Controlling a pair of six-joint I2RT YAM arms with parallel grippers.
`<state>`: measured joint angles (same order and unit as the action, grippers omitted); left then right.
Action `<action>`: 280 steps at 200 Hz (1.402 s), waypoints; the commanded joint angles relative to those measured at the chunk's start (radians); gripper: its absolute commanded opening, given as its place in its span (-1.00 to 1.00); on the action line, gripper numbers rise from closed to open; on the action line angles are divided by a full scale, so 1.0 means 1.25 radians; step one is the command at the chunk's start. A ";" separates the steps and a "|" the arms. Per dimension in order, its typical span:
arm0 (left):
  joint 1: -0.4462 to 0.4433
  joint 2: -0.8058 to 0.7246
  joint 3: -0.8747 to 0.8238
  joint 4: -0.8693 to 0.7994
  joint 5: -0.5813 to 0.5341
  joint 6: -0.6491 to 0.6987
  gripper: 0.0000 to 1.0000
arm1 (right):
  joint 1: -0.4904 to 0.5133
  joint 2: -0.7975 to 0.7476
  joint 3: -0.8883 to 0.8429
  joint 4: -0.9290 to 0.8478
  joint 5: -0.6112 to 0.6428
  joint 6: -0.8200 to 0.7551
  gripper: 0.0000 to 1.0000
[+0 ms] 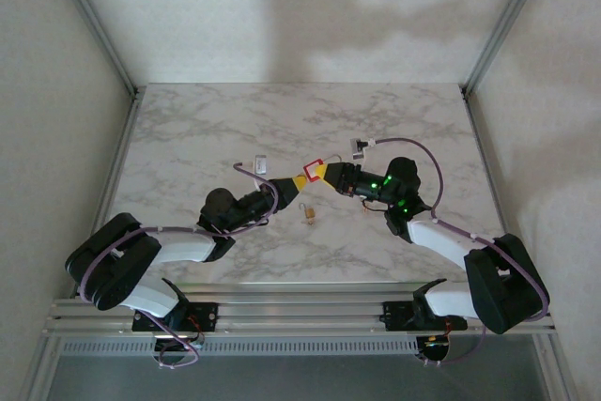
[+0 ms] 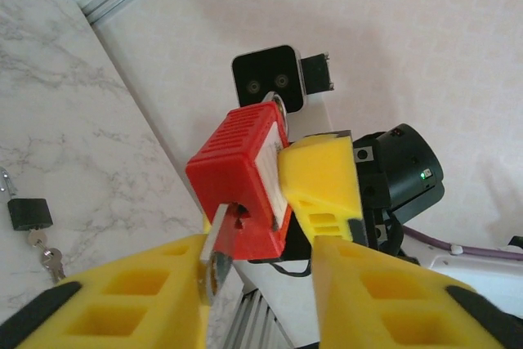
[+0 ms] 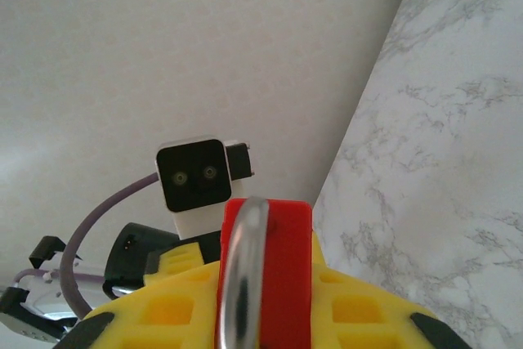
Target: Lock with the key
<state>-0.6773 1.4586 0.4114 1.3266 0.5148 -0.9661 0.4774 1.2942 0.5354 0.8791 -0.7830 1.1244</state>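
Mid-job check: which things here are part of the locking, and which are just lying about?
In the job:
- red padlock, clamped in the right gripper
- key at its base, between the left gripper's open fingers

Lying about:
- small padlock with keys, on the marble table

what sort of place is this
Probably a robot test cell in a lab: a marble-patterned table boxed in by plain white walls and aluminium frame posts, with two robot arms bolted to a rail.
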 commanded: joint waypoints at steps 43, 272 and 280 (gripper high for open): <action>0.014 0.013 -0.015 0.111 0.036 -0.019 -0.45 | -0.001 0.008 0.007 0.042 -0.009 0.015 -1.00; 0.024 0.063 -0.019 0.215 0.058 -0.066 -1.00 | 0.006 0.029 0.012 0.067 -0.021 0.028 -1.00; 0.024 0.064 -0.021 0.221 0.057 -0.067 -1.00 | 0.006 0.027 0.011 0.068 -0.019 0.027 -1.00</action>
<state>-0.6498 1.5314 0.3893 1.4719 0.5514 -1.0267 0.4782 1.3239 0.5365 0.9550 -0.8127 1.1755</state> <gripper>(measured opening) 0.057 0.229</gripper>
